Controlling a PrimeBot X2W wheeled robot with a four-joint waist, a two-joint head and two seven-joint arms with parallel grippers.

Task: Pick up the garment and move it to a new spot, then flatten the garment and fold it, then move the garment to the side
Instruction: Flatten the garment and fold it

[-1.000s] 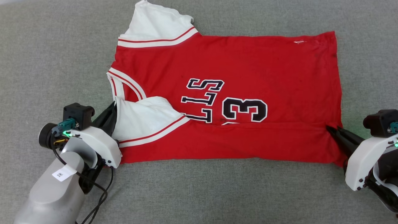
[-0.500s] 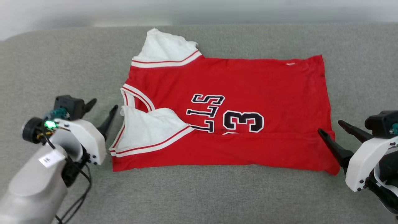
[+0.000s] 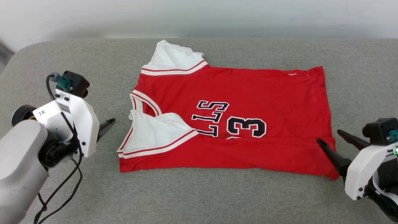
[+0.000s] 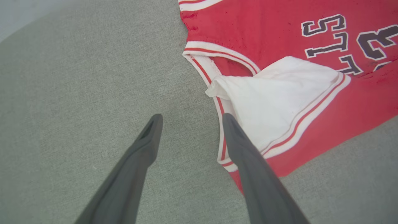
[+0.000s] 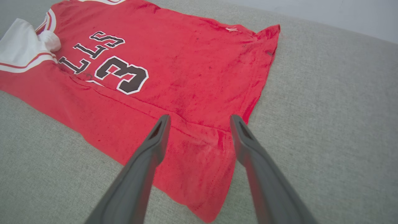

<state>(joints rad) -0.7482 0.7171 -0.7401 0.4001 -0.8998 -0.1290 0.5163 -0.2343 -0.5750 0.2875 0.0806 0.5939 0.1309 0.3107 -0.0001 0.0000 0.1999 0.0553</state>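
Nearest, both tools have their fingers apart and hold nothing. The left tool (image 4: 192,121) sits just beside the collar end, and the right tool (image 3: 330,137) is at the near hem corner. The garment (image 3: 248,93) lies on the grey padded surface (image 3: 217,193), its near long edge folded up over the lettering with the near sleeve (image 3: 155,133) on top. A pinch that catches only the top layer would likely peel this fold open. Farther off, the far sleeve (image 3: 174,59) sticks out and could bunch under a second fold.

Dark left claw (image 4: 192,116), white wrist casing (image 3: 84,124)
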